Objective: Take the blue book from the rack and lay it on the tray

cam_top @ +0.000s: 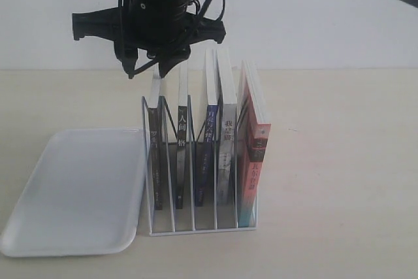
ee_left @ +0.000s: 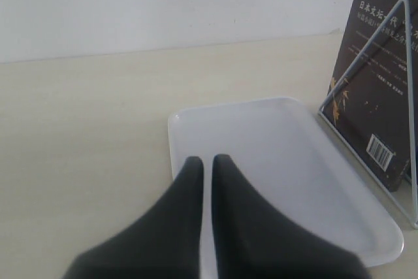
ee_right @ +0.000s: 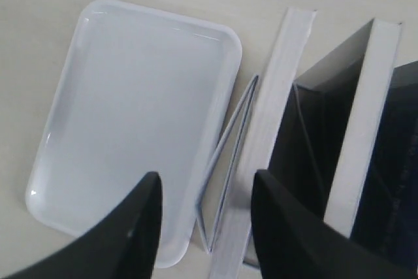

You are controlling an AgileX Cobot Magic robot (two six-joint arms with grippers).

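Uh-oh, right gripper (ee_right: 206,181) spread wide over a black book (cam_top: 155,155), not the blue book (cam_top: 208,142); might grab wrong. Left gripper (ee_left: 204,160) pinched together.

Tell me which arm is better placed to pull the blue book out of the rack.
Right. The right gripper hangs open above the rack, close to the blue book; the left gripper is shut, short of the tray.

Five books (cam_top: 210,142), one rack (cam_top: 202,230), one tray (cam_top: 78,187)
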